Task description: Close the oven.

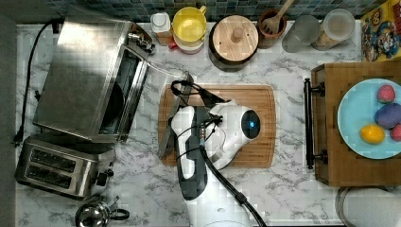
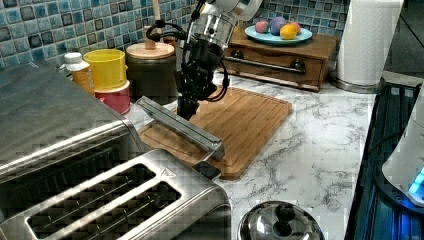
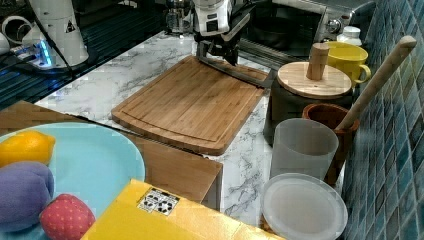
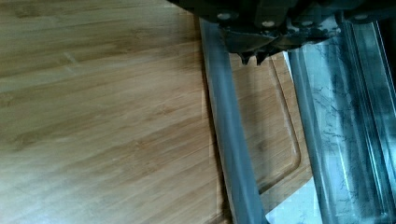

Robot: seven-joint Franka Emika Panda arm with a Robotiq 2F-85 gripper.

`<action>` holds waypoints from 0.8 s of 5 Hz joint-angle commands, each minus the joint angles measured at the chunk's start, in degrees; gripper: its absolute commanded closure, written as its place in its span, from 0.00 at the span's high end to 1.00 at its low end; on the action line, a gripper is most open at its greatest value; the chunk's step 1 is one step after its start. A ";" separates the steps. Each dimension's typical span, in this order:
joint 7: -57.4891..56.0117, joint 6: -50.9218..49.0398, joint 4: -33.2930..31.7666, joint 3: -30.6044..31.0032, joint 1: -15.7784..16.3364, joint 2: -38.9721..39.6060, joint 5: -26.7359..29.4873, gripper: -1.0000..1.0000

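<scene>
One oven [image 1: 85,71] sits at the top view's left on the table [image 1: 283,189], its door [image 2: 180,125] hanging open over the cutting board [image 1: 246,127]. The tool [image 2: 186,106], fingers nearly together, holds nothing; pushing off-centre, it may slip off the door's handle.

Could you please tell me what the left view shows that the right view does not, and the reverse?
The left view alone has the two-slot toaster and the paper towel roll.

The right view alone has the yellow box and the clear container.

Both show the oven, its open door over the cutting board, the tool and the yellow cup.
</scene>
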 commanded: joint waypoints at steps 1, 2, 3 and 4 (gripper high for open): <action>2.99 -11.02 8.48 5.61 2.44 -5.88 6.86 0.00; 3.21 -13.93 12.06 6.31 2.64 -7.68 7.14 0.00; 3.34 -14.00 13.68 8.40 2.44 -9.49 7.07 0.00; 4.57 -13.83 15.84 9.08 3.58 -10.07 5.29 0.00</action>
